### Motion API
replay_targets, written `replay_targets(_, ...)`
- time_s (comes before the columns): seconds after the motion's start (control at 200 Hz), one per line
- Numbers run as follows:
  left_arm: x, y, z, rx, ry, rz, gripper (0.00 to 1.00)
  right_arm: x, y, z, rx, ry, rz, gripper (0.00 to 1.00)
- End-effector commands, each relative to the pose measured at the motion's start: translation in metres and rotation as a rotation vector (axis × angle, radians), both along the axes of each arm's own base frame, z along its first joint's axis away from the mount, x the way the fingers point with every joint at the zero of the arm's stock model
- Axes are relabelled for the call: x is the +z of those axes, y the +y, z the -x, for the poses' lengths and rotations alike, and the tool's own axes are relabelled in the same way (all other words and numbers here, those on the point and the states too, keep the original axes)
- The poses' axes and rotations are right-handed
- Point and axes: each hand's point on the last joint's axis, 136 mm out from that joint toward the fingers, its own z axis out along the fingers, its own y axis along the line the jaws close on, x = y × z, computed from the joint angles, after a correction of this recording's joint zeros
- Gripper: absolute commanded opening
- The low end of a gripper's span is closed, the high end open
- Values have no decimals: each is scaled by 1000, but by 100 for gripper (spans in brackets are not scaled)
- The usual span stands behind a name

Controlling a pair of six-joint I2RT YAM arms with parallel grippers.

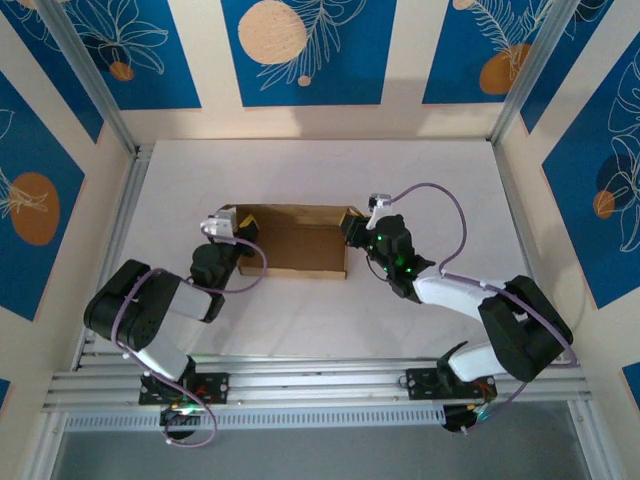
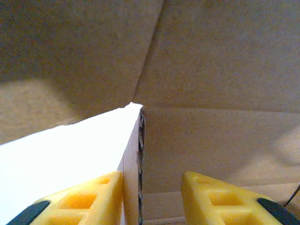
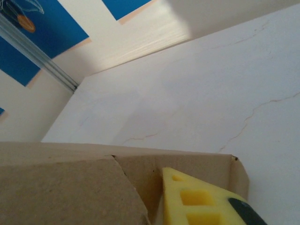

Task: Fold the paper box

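— Where is the paper box (image 1: 300, 243) right now?

— In the middle of the white tabletop (image 1: 320, 170), with its long side running left to right and its open side up. It's plain brown cardboard, with walls raised around a darker floor.

— And the arms?

— One is at each short end. The left pincer (image 1: 228, 232) sits at the box's left end, and the right pincer (image 1: 356, 226) is up against its right end.

— Is the left one gripping anything?

— Its wrist camera shows the two yellow fingers (image 2: 93, 199) standing apart, with the cut edge of an upright cardboard wall (image 2: 139, 154) between them. One finger lies just beside that wall, and there is a clear gap between the wall and the other. So the pincer is apart, straddling the wall and not clamped on it.

— And the right one?

— Its wrist camera shows one yellow finger (image 3: 201, 201) inside a corner of the box, near the end wall, with a cardboard flap (image 3: 61, 187) just beside it. From one finger alone I cannot tell whether that pincer is apart, together or clamped.
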Motion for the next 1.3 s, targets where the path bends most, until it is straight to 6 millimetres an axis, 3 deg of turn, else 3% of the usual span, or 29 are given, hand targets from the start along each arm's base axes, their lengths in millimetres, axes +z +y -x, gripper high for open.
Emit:
replay_targets(0.0, 6, -16, 7, -68, -11, 28, 37, -16, 16, 9, 17, 122, -117, 23)
replay_targets(0.27, 8, -16, 7, -66, -14, 34, 38, -19, 25, 10, 38, 127, -147, 34)
replay_targets(0.425, 16, -15, 5, -55, -34, 39, 38, -8, 36, 8, 95, 108, -110, 43)
replay_targets(0.57, 17, -11, 4, -32, -37, 43, 38, -16, 24, 1, 33, 130, 38, 53)
replay_targets(0.71, 12, -7, 4, -12, -25, 37, 38, -33, 2, -11, -17, 167, 158, 54)
replay_targets(0.895, 13, -4, 4, 2, -29, 32, 37, -61, -18, -23, -40, 251, 247, 45)
replay_targets(1.025, 12, -5, 2, -1, -29, 28, 37, -79, -9, -26, 12, 321, 216, 32)
replay_targets(1.145, 11, -10, 1, -25, -20, 41, 36, -74, 9, -26, 50, 326, 143, 20)
replay_targets(1.296, 9, -12, 2, -42, -11, 54, 36, -54, 25, -27, 51, 331, 38, 18)
